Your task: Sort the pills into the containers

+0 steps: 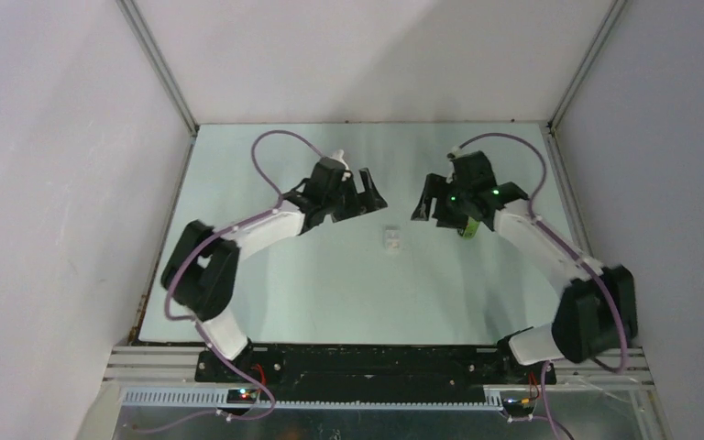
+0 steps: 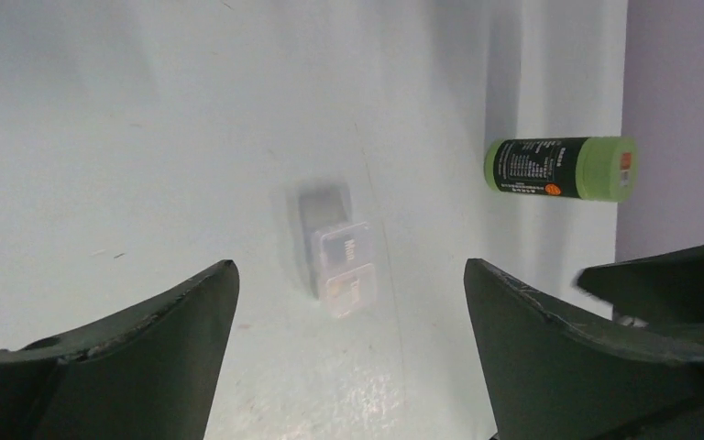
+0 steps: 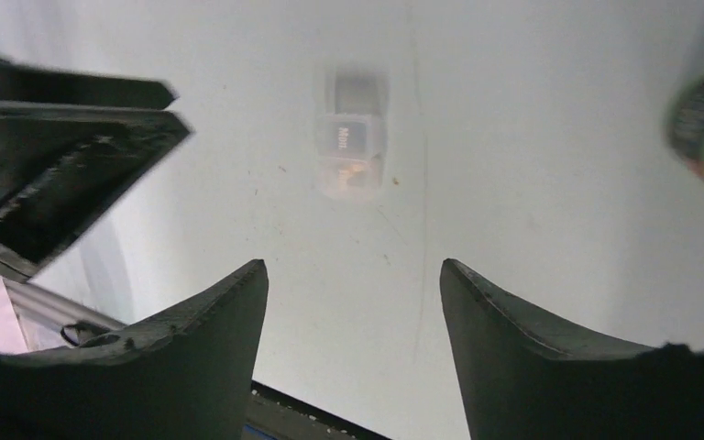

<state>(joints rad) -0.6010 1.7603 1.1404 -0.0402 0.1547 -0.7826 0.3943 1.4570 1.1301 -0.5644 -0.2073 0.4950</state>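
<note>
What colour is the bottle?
The bottle is green with a black printed label; clearest in the left wrist view.

Your left claw (image 2: 348, 275) stands wide open, holding nothing. Your right claw (image 3: 353, 273) is parted too, and empty. Your left arm (image 1: 257, 229) and right arm (image 1: 541, 243) bow outward, claws pointing toward each other, apart.

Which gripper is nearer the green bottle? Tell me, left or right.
Right. The right gripper is just beside the green bottle, which lies partly under its wrist; the left gripper is farther off, past the clear box.
</note>
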